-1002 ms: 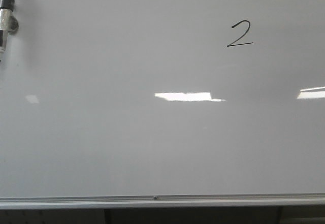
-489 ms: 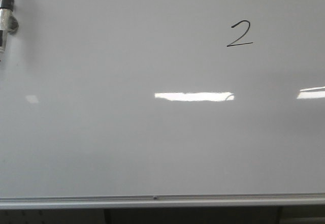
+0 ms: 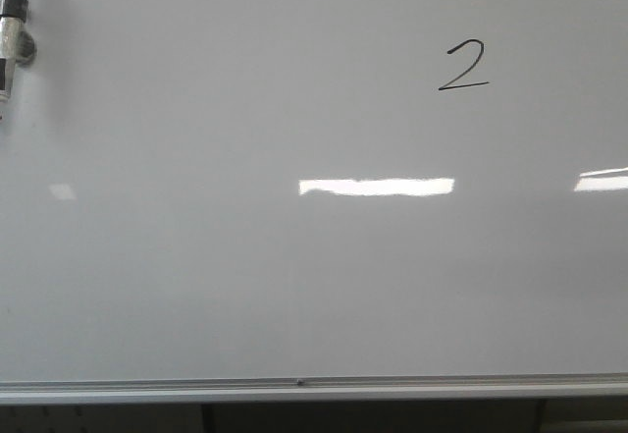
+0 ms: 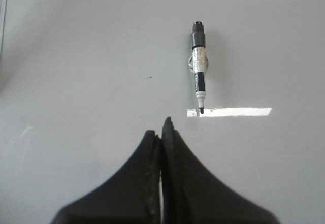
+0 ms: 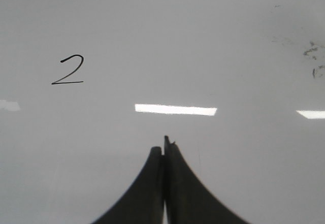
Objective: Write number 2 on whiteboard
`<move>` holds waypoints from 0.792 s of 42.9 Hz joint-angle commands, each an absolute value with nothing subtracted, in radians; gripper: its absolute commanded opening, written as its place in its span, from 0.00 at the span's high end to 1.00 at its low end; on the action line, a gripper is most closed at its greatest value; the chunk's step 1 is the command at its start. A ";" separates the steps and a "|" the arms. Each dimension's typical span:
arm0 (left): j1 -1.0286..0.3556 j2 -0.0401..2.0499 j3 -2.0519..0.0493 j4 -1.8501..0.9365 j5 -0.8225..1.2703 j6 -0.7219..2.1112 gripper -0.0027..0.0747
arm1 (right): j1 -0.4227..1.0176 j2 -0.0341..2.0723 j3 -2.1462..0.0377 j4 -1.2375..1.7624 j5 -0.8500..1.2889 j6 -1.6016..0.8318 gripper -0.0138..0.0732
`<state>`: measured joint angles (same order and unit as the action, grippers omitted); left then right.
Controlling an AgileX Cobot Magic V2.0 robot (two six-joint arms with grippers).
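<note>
The whiteboard (image 3: pixel 245 286) fills the front view, with its silver edge rail (image 3: pixel 294 388) along the near side. A thin black number 2 (image 3: pixel 463 66) is drawn on it at the upper right; it also shows in the right wrist view (image 5: pixel 68 71). A marker (image 3: pixel 12 35) with a black cap lies on the board at the far left, and shows in the left wrist view (image 4: pixel 199 66). My left gripper (image 4: pixel 161 128) is shut and empty, short of the marker. My right gripper (image 5: pixel 163 146) is shut and empty, away from the digit. Neither gripper shows in the front view.
Bright rectangular light reflections lie on the board (image 3: pixel 376 187) (image 3: pixel 601 179). Faint dark smudges (image 5: pixel 312 56) mark the board in the right wrist view. A dark gap shows below the edge rail (image 3: pixel 373 417).
The middle light reflection has grown wider to the right, as a dark shape over its right end moved away. The digit and the marker have not moved.
</note>
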<state>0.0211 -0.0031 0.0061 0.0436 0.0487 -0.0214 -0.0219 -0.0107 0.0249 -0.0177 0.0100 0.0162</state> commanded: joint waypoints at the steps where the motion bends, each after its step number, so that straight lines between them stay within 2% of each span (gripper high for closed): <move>1: 0.015 -0.030 0.040 0.043 -0.030 -0.024 0.99 | -0.027 -0.028 0.023 -0.026 -0.079 0.014 0.92; 34: 0.015 -0.030 0.040 0.043 -0.030 -0.024 0.99 | -0.024 -0.029 0.023 0.012 -0.131 0.014 0.92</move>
<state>0.0211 -0.0031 0.0061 0.0436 0.0487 -0.0214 -0.0219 -0.0107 0.0249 0.0000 -0.0430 0.0162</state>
